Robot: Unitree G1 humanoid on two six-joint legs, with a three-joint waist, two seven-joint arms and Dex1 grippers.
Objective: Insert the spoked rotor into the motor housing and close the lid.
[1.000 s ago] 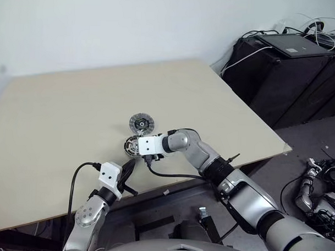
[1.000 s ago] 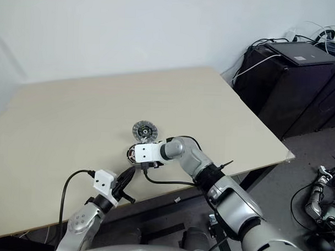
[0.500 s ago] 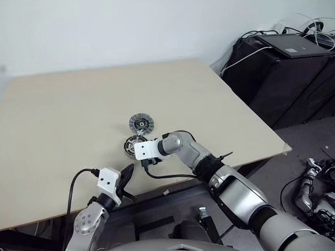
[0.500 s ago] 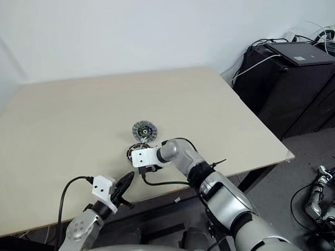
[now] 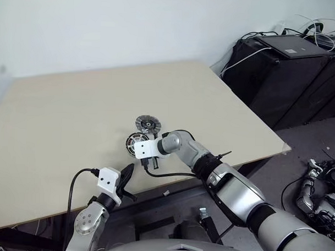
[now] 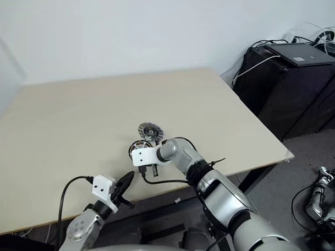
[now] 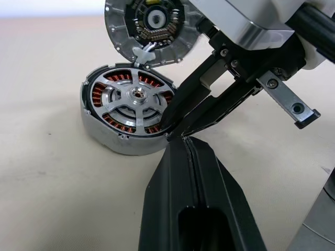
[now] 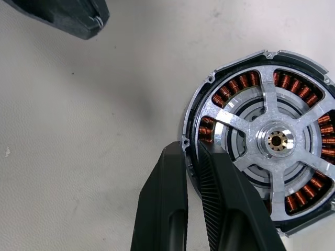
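Pale desk (image 5: pixel 58 116) carries the motor housing (image 7: pixel 128 115), spoked rotor (image 8: pixel 277 138) seated inside, lid (image 7: pixel 152 26) just beyond. Right gripper (image 8: pixel 191 157), jaws narrow, pinches the housing rim; left gripper (image 7: pixel 183 151), jaws shut, holds nothing. Steady the housing before lidding.

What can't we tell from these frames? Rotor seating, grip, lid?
- Right gripper fingers straddle the motor housing rim; whether they actually pinch it is unclear in the right wrist view.
- Spoked rotor sits inside the housing; full seating depth unreadable; its lower part is behind the fingers.
- Lid: top cut off by the left wrist view's edge; whether it touches the housing is unclear.
- Head views: parts too small for detail.
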